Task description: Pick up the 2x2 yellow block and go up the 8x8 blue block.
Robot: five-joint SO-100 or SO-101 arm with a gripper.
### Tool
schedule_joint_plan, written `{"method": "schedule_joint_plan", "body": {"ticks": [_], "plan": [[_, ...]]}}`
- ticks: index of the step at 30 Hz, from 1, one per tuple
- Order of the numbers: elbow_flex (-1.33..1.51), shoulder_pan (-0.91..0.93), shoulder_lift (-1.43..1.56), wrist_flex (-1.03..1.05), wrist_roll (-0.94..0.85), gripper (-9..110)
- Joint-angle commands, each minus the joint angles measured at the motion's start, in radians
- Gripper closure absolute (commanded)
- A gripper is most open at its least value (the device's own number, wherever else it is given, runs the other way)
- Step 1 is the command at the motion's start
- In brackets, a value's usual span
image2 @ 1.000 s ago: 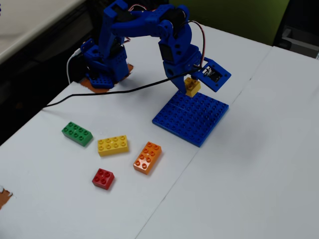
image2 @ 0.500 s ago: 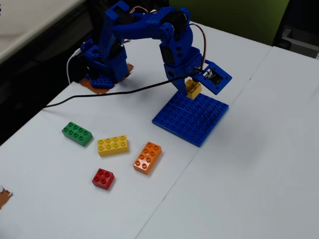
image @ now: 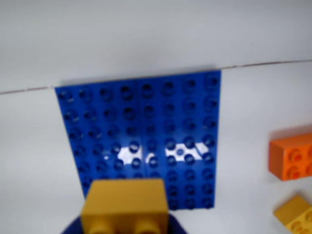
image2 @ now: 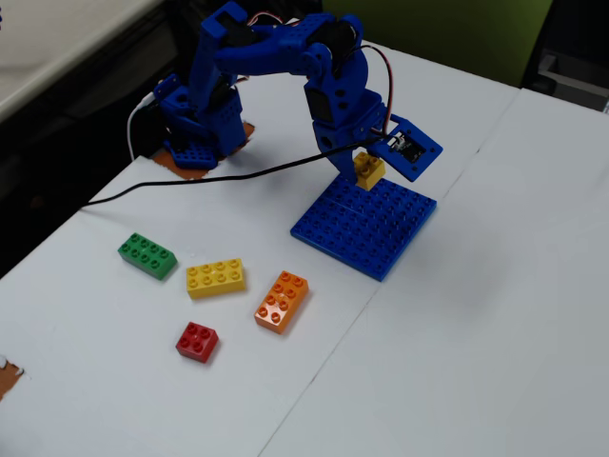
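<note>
Wrist view. The 2x2 yellow block (image: 124,204) fills the lower centre of the frame, its studs facing the bottom edge. Dark blue gripper parts show at both of its lower corners; the gripper (image: 125,225) is clamped on this block. Behind it, the 8x8 blue block (image: 141,136) occupies the middle of the frame, lying flat on the white table (image: 39,161), with glare patches on its studs. The yellow block overlaps the plate's lower edge in the picture; contact between the two cannot be judged here. An orange brick (image: 291,157) sits at the right edge, and part of a yellow brick (image: 296,213) shows in the lower right corner, both apart from the plate.

Fixed view. The blue arm (image2: 285,57) reaches from its base in the upper left toward the centre. The gripper (image2: 366,164) grasps the 2x2 yellow block (image2: 368,171), held above the upper corner of the 8x8 blue block (image2: 366,224); the block appears raised clear of the studs. A black cable (image2: 190,181) runs across the table (image2: 476,333) in the upper left. In the lower left lie a green brick (image2: 147,255), a longer yellow brick (image2: 216,277), an orange brick (image2: 282,300) and a red brick (image2: 197,342), all well apart from the plate.
</note>
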Motion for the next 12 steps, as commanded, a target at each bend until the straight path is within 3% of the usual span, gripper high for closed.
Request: {"method": "schedule_joint_plan", "body": {"ticks": [1,12], "plan": [[-0.049,-0.008,0.026,0.003,0.005,101],[-0.048,-0.008,0.018,0.003,0.0,101]]}}
